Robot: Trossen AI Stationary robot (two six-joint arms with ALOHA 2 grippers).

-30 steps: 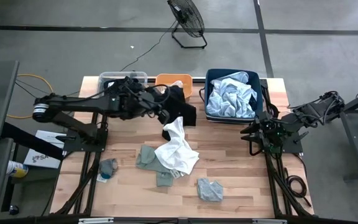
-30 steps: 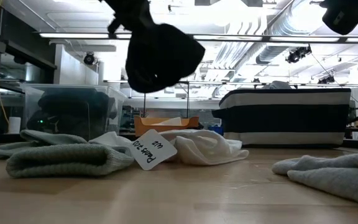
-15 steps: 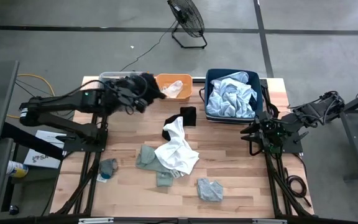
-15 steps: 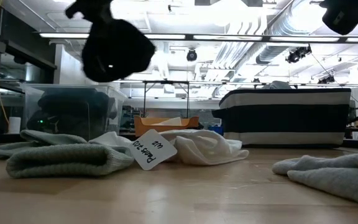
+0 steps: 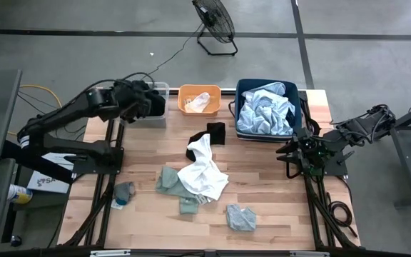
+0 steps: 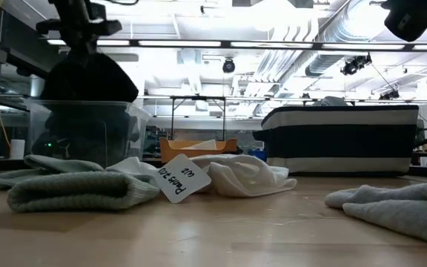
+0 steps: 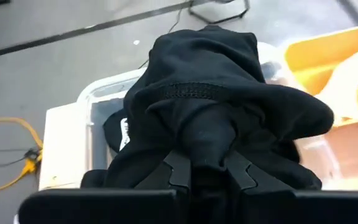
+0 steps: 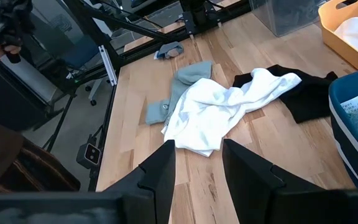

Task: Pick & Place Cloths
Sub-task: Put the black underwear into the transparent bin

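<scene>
Hanging over the clear bin [image 5: 143, 100] at the table's eleven o'clock, the left gripper [image 7: 207, 171] pinches a black cloth [image 7: 216, 106]. At three o'clock the right gripper [image 8: 197, 165] waits, fingers [image 8: 161, 168] apart, holding nothing.

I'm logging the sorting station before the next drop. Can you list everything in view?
Black cloth: one, held over the clear bin.
Orange bin: one, holding white cloth.
Navy bin: one, heaped with pale blue cloth.
White cloth: one, table centre.
Second black cloth: one, partly under the white one.
Grey-green cloths: several, near half of the table.
Floor fan: one, behind the table.
Left tool: shut on black cloth.
Right tool: open, table's right edge.
</scene>
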